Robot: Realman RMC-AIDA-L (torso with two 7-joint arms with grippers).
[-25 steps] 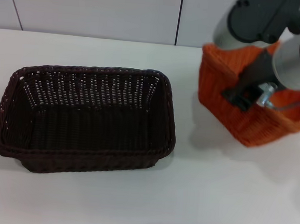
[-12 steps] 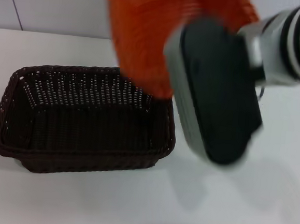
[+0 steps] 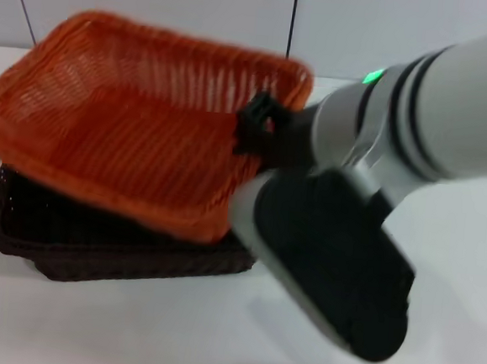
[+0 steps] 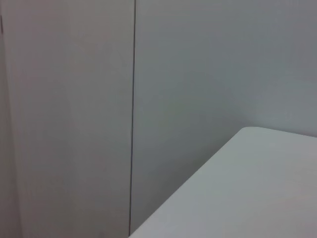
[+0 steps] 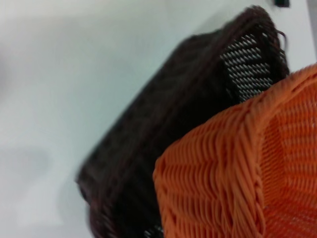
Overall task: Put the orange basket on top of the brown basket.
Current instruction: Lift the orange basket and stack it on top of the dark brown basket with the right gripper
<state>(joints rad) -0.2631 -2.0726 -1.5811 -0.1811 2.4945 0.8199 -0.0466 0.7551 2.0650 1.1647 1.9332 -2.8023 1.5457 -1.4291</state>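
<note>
The orange basket [image 3: 138, 127] hangs tilted in the air right over the brown basket [image 3: 94, 255], hiding most of it; its near edge dips low toward the brown basket's rim. My right gripper [image 3: 256, 128] is shut on the orange basket's right rim, with the arm reaching in from the right. The right wrist view shows the orange basket's corner [image 5: 237, 173] close above the brown basket [image 5: 163, 134]. Whether the two touch I cannot tell. My left gripper is out of view.
Both baskets are over a white table [image 3: 130, 333] that runs to a pale panelled wall [image 3: 198, 10] at the back. My right arm's dark forearm cover [image 3: 338, 265] hangs over the table's middle. The left wrist view shows only wall and a table corner [image 4: 257, 178].
My right gripper has carried the orange basket from the table's right side, up and leftward, and it now hangs over the brown basket. The brown basket has not moved.
</note>
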